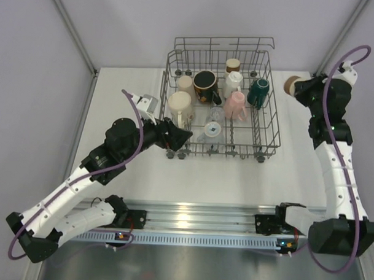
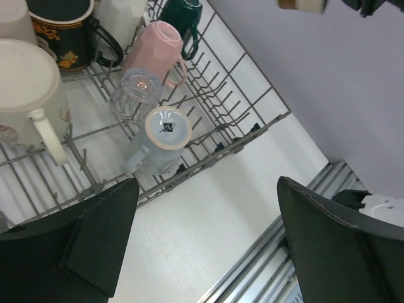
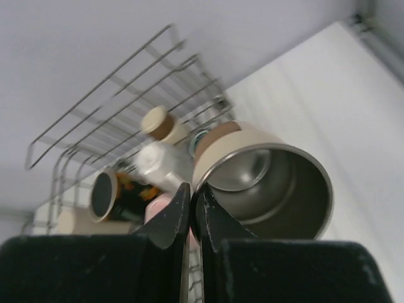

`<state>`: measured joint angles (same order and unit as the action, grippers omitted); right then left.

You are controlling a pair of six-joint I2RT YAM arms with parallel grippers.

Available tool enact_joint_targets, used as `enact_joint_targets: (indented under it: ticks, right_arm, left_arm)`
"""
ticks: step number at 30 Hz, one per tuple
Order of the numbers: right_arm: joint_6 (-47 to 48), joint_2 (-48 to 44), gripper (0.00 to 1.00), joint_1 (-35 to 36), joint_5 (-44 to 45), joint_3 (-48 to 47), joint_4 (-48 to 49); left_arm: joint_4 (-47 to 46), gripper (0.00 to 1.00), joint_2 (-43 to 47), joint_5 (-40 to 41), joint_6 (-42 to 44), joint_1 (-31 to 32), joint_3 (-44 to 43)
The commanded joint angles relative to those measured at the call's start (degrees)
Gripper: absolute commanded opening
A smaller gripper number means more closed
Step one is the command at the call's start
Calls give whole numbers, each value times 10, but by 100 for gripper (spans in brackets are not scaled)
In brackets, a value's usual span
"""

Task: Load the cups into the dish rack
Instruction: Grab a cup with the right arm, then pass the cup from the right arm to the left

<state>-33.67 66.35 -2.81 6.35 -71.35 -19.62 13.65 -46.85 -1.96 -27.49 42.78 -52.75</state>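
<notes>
**Right tool pinched on steel-lined cup beside rack; left tool wide open**

Right tool (image 3: 192, 201): fingers drawn almost together, clamped on the rim of the steel-lined cup (image 3: 268, 180). The cup is cream outside with a brown band and shiny metal inside. It is tilted, with its mouth facing the wrist camera. In the top view it sits just outside the right wall of the dish rack (image 1: 275, 118), level with the far rows. It is well clear of the tabletop (image 1: 235, 178).

Left tool (image 2: 207, 189): fingers spread wide, nothing between them. It hangs over the rack's near-left corner.

Cups in the rack:
- cream mug (image 1: 180, 105) on the left side, base up
- black mug (image 1: 204, 84) with an orange pattern, behind the cream mug
- white cup (image 1: 233, 81) and small brown-banded cup (image 1: 232, 63) in the far rows
- pink cup (image 1: 235, 105) in the centre
- dark green cup (image 1: 259, 91) by the right wall
- clear glass (image 1: 214, 114), just nearer than the pink cup
- pale blue cup (image 1: 208, 132) at the near edge, tilted, its base facing the left wrist camera
</notes>
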Motion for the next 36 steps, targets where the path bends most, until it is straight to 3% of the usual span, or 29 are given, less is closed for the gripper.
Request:
enact_joint_targets:
  ticks: [1,6,10,13,21,30,36]
  right_arm:
    - [-16,-87,0,24,-277,101,249]
    - [-85,-118,0,109,-381,149,402]
    - [-164,-151,0,145,-396,227,563]
    - [-187,-158,0,180,-394,248,623]
    - [-204,-154,0,271,-374,266,669]
    - [-165,-148,0,355,-347,256,644]
    - [-189,-125,0,379,-349,268,687]
  left_arm:
    - [-78,96,-24,-52,-39,-1,-38]
    - [-160,97,-59,-124,-110,-9,-39]
    - [-240,97,-79,-168,-153,-19,-29]
    - [-285,97,-91,-173,-173,-24,-27]
    - [-375,98,-85,-143,-160,-28,-3]
    - [-442,98,-102,-200,-175,-28,1]
    - [-506,95,-90,-217,-193,-28,31]
